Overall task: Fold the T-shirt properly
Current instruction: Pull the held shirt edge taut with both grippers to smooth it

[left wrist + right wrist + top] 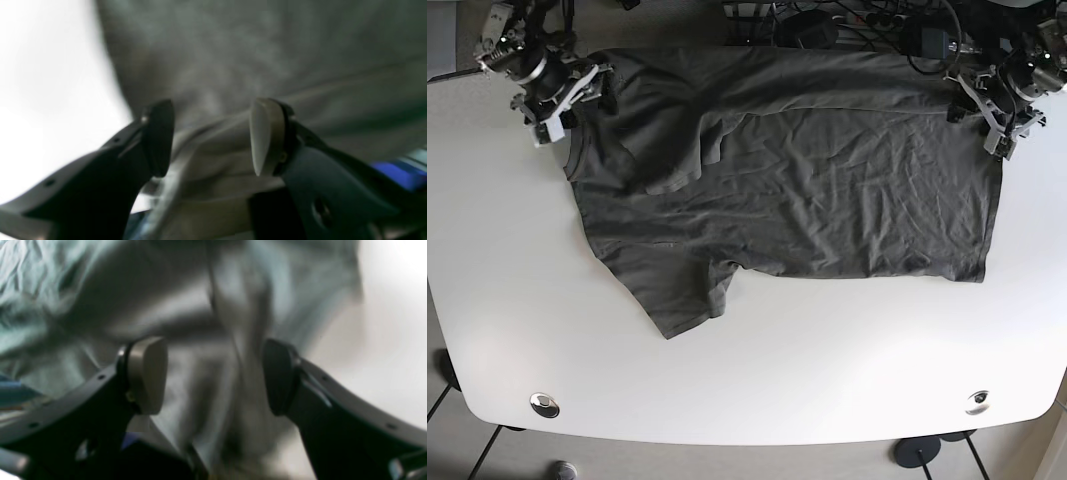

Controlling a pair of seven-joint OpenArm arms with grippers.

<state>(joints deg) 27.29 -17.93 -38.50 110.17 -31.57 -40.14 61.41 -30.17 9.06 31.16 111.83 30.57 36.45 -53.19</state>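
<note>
Lying flat: one T-shirt (pixel 827 190), two grippers (pixel 562 100) (pixel 995 112) parted

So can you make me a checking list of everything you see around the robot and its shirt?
Surface: white table, rounded front edge, two round metal fittings near the front corners.
Job's things: dark grey T-shirt spread flat and wrinkled, one sleeve folded over its body, another poking toward the front.
Clutter: nothing seen.
Grippers: left claw open at the shirt's far corner; right claw open at the other far corner.
Cables: black tangle behind the table.
Surroundings: tiled floor, table feet below.
</note>
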